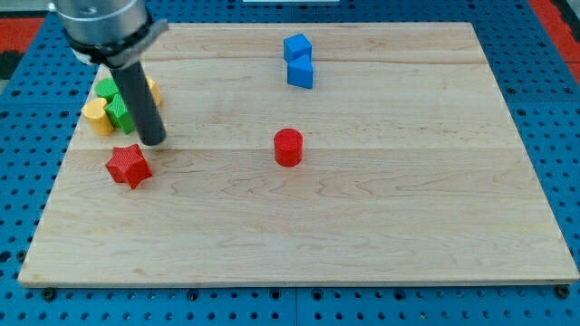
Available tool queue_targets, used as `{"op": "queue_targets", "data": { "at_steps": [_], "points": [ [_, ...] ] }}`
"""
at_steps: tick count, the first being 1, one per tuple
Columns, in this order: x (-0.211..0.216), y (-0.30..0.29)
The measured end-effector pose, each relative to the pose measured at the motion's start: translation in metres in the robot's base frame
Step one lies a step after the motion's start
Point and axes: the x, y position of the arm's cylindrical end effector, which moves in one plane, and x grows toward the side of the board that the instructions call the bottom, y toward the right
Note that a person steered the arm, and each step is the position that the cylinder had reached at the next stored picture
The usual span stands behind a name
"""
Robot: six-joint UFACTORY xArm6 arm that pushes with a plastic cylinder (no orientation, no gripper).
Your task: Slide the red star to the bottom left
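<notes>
The red star lies on the wooden board at the view's left, a little below mid-height. My tip stands just above and to the right of the star, very close to its upper right point. The dark rod rises from the tip towards the view's top left.
A cluster of green and yellow blocks sits just left of the rod, partly hidden by it. A red cylinder stands near the board's middle. Two blue blocks sit at the view's top, right of centre.
</notes>
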Motion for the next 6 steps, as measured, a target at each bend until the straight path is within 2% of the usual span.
{"op": "queue_targets", "data": {
  "at_steps": [1, 2, 3, 4, 5, 6],
  "points": [
    [0.058, -0.001],
    [0.084, 0.030],
    [0.054, 0.076],
    [0.112, 0.096],
    [0.118, 0.048],
    [0.122, 0.031]
  ]
}}
